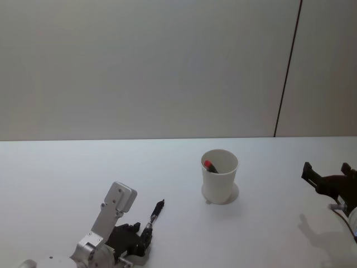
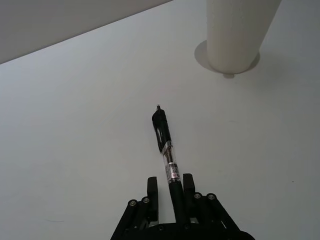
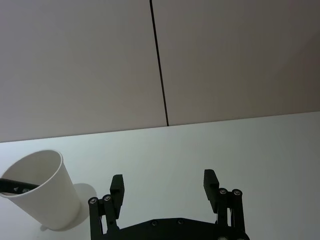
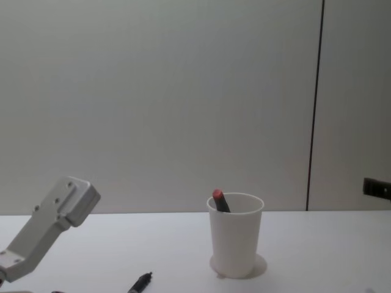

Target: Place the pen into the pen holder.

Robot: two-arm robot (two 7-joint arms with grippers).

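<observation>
A black pen point(image 1: 155, 215) with a clear middle section points away from me towards the pen holder; it also shows in the left wrist view point(image 2: 165, 137) and its tip in the chest view point(image 4: 139, 283). My left gripper point(image 1: 146, 237) point(image 2: 170, 187) is partly closed around the pen's grip end, low over the table at the front left. The pen holder point(image 1: 219, 177) point(image 4: 235, 241) point(image 2: 240, 35) point(image 3: 42, 195) is a white paper cup standing upright mid-table. My right gripper point(image 1: 326, 170) point(image 3: 164, 182) is open and holds nothing, to the right of the cup.
A red-capped pen point(image 1: 210, 166) point(image 4: 219, 200) leans inside the cup. The white table point(image 1: 67, 178) is bare between the black pen and the cup. A grey wall with a dark vertical seam point(image 1: 287, 67) stands behind the table.
</observation>
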